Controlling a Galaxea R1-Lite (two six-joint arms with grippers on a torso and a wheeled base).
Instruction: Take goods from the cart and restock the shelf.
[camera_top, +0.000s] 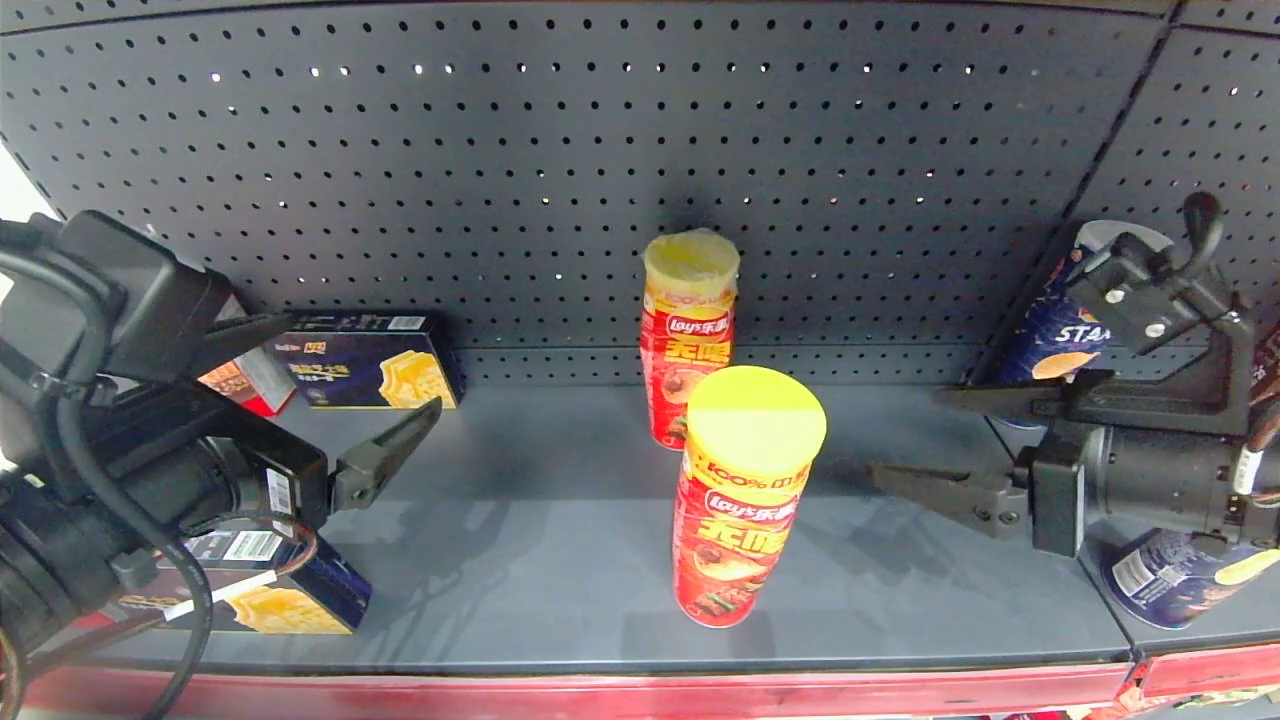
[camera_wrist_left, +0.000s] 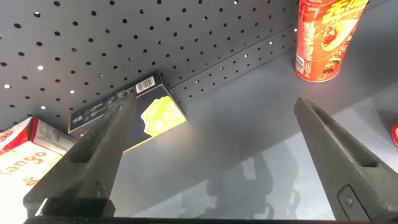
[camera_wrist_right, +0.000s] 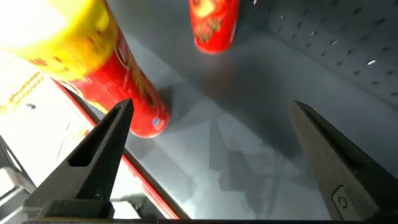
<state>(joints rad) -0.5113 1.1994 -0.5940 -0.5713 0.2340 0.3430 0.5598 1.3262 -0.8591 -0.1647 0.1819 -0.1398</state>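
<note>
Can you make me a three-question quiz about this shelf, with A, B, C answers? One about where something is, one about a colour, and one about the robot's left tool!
1. Where is the back red can?
A. in a cart
B. on the shelf, behind the front red can
C. on top of a box

2. What colour are both cans' lids?
A. yellow
B. blue
C. green

3. How is the left tool?
A. shut on a can
B. shut on a box
C. open, holding nothing

Answers: 1 B, it stands upright on the shelf farther back. 2 A, both tops are yellow. 3 C, its fingers stand wide apart.
</note>
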